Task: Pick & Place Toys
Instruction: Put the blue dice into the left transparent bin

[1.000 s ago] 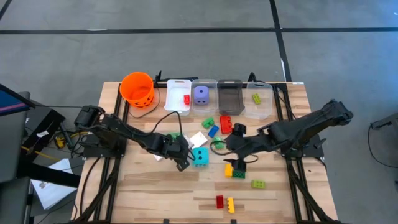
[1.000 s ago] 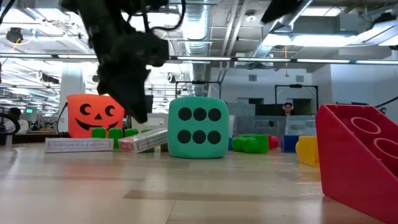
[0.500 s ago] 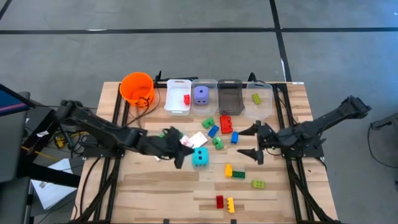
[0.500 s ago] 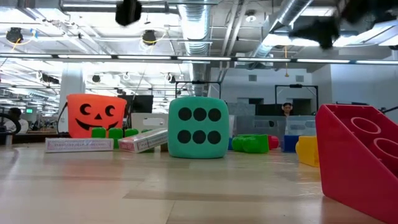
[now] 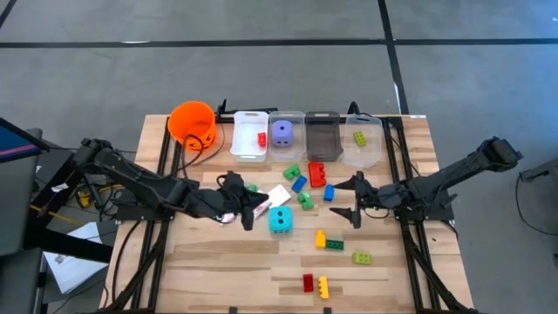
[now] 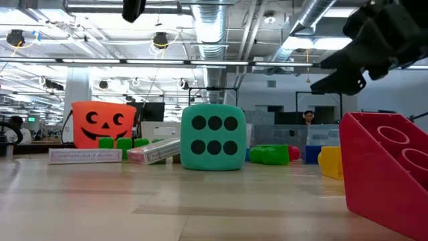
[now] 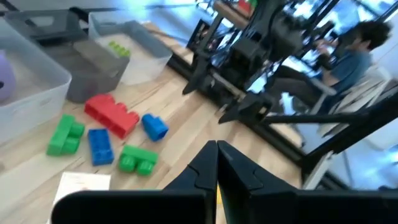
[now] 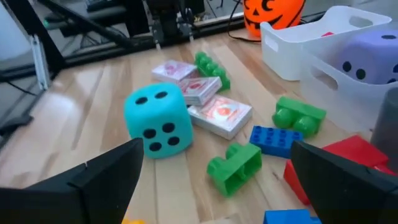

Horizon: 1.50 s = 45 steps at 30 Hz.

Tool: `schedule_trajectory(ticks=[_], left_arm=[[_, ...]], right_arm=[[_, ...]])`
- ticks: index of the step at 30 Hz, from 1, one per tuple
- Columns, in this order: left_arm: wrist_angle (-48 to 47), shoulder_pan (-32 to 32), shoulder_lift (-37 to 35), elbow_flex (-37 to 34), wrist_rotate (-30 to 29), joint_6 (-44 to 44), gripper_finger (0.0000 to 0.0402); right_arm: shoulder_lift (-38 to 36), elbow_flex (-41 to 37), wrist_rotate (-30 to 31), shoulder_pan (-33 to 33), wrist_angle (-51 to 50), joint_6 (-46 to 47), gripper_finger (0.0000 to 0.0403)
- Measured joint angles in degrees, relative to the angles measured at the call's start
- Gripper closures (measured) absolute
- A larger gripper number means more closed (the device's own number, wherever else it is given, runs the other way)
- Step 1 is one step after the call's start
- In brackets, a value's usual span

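The toys lie about the middle of the table: a teal die [image 5: 280, 220], red-and-white cards [image 5: 277, 194], green, blue and red bricks [image 5: 316, 174], and more bricks [image 5: 330, 242] toward the near edge. My left gripper [image 5: 255, 209] hangs shut above the table, just left of the die, with nothing between its fingers [image 7: 216, 163]. My right gripper [image 5: 353, 199] stands open to the right of the bricks, nearly level and pointing at the die [image 8: 155, 120] and cards [image 8: 214, 112]. It holds nothing.
An orange bucket [image 5: 193, 124] stands at the far left. Beside it is a row of bins [image 5: 322, 133]; they hold a red brick, a purple die and a green brick. Bare wood lies near the front left. A person sits beyond the table [image 7: 354, 56].
My left gripper has risen from the table beside the teal die and tipped up toward level, staying shut. My right gripper has drawn back toward the table's right edge from above the yellow and green bricks, come down and levelled out, still open. No toy has moved.
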Motion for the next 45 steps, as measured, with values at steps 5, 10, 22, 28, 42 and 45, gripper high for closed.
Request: schedule_trajectory(ticks=[5,10,22,28,42,45], left_arm=[[1.72,-0.20,3.01,-2.02,-0.01,-0.42,0.0402],[3.10,-0.60,4.54,-3.03,0.10,-1.93,0.0402],[3.03,-4.64,4.02,-3.03,-0.03,1.36,0.0402],[2.82,-6.32,4.02,-3.03,0.04,1.38,0.0402],[2.84,-6.69,4.02,-3.03,0.00,1.64,0.0402],[2.86,-7.02,4.02,-3.03,0.02,1.54,0.0402]], right_arm=[[6.45,-0.02,-1.91,-0.36,4.61,-4.24,0.0004],[14.19,-0.02,-6.65,-0.44,12.50,-5.94,0.0003],[31.71,0.00,-4.78,-0.40,38.06,-6.78,0.0003],[39.38,0.07,-4.87,-0.38,51.91,-6.79,0.0003],[55.44,11.12,-6.45,0.00,53.82,-7.77,0.0003],[57.16,13.13,-6.42,-0.07,53.91,-8.74,0.0003]])
